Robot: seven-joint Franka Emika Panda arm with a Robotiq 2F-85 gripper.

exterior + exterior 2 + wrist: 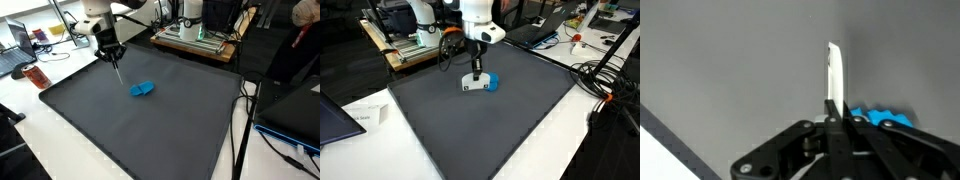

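My gripper (113,59) (476,67) (836,112) is shut on a flat white piece (834,72), perhaps a card. The piece (118,73) hangs from the jaws with its edge pointing down at the dark grey mat (120,125) (500,130). A small blue object (142,89) (491,83) with a toothed edge lies on the mat just beside the piece's edge. In the wrist view the blue object (885,117) shows right of the fingers, partly hidden by them. Whether the edge touches the mat I cannot tell.
The mat covers a white table (45,140). A laptop (14,50) and a red item (37,77) sit off the mat's edge. Lab equipment (195,30) stands behind it. Cables (605,80) trail at one side, and a paper sheet (365,118) lies by another.
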